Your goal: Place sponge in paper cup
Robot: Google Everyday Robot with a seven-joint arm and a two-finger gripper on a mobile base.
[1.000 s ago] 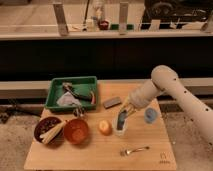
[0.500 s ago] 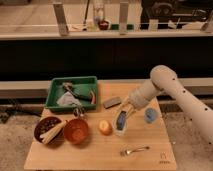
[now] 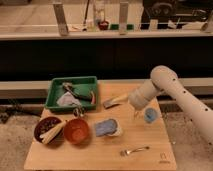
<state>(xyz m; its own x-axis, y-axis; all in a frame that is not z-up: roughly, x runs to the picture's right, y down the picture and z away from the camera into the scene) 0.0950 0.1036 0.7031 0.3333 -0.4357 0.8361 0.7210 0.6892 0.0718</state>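
Note:
The blue-teal sponge (image 3: pixel 103 127) lies low on the wooden table, left of centre. The white paper cup (image 3: pixel 117 131) shows as a white shape touching its right side and seems to lie tipped over; I cannot tell if the sponge's end is inside it. My gripper (image 3: pixel 136 113) hangs from the white arm (image 3: pixel 165 85) up and to the right of both, apart from them and holding nothing I can see. The small orange fruit is hidden.
A blue cup (image 3: pixel 151 115) stands right of the gripper. A grey block lies behind. An orange bowl (image 3: pixel 76 131), a dark bowl (image 3: pixel 48 130), a green tray (image 3: pixel 72 93) and a fork (image 3: pixel 134 150) are also on the table (image 3: pixel 150 160).
The gripper, which held the sponge upright over the standing cup, has opened. The sponge and cup now lie low, shifted left over where the orange fruit was.

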